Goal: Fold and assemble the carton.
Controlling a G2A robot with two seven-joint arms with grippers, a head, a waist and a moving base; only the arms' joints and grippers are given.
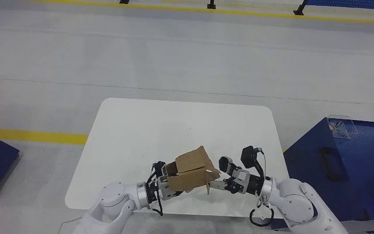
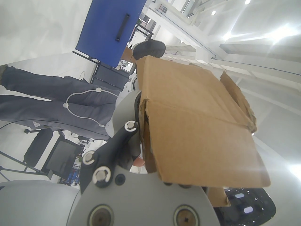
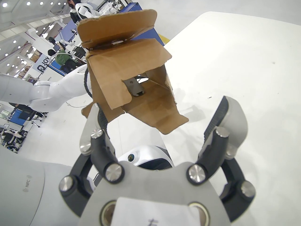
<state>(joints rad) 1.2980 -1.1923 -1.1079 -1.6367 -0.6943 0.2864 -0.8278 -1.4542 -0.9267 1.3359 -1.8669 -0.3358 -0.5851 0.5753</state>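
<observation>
**Task object.** Quantity: one brown corrugated cardboard carton. The surface is matt kraft board with creased fold lines and frayed, torn edges. The shape is a partly erected box, tilted. Its open end faces my right claw. At that end I count three loose flaps with rounded corners, none folded shut. In the top view the carton is at 6 o'clock on the white rounded-corner table, near the edge closest to me and raised off the smooth surface.

**Left claw**. Quantity: one. It sits at 8 o'clock of the carton and is pinched onto a carton wall. One grey metal finger is visible inside the box through the open end. In the left wrist view, the board lies flat against the outer finger.

**Right claw**. Quantity: one. It sits at 4 o'clock of the carton. Its two fingers are spread wide, and nothing is gripped between them. Each finger has a grey shell and a black ribbed pad. The lowest flap hangs just beyond the fingertips.
</observation>
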